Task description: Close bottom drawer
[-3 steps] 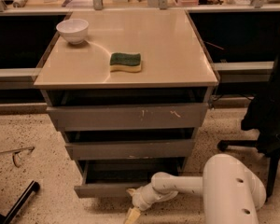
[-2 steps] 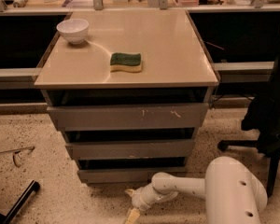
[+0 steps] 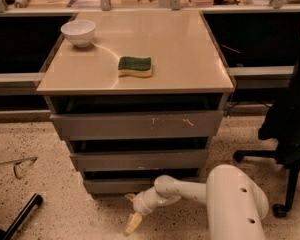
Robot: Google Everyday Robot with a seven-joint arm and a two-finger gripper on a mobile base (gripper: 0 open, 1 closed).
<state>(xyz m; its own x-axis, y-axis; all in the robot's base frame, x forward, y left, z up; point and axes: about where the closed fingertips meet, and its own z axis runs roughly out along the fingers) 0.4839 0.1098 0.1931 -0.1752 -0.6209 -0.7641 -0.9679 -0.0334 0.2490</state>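
- Claw (image 3: pixel 131 210): hanging low by the floor, just in front of the cabinet's foot; released, tips apart, gripping nothing.
- Bottom drawer (image 3: pixel 115 186): sitting under the middle drawer (image 3: pixel 140 160), its front looking almost fully in.
- Step: I am judging the closing push to be nearly finishing.
- Next: I am needing one short, square press inward on that front.
- Cabinet top (image 3: pixel 190 59): carrying a sponge (image 3: pixel 135 66) and a white bowl (image 3: pixel 78 32).

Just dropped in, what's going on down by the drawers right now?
The robot's arm reaches low across the floor. Its gripper is just in front of and below the bottom drawer of the cabinet. That drawer looks pushed in, closed or nearly so. A bowl and a sponge sit on top.
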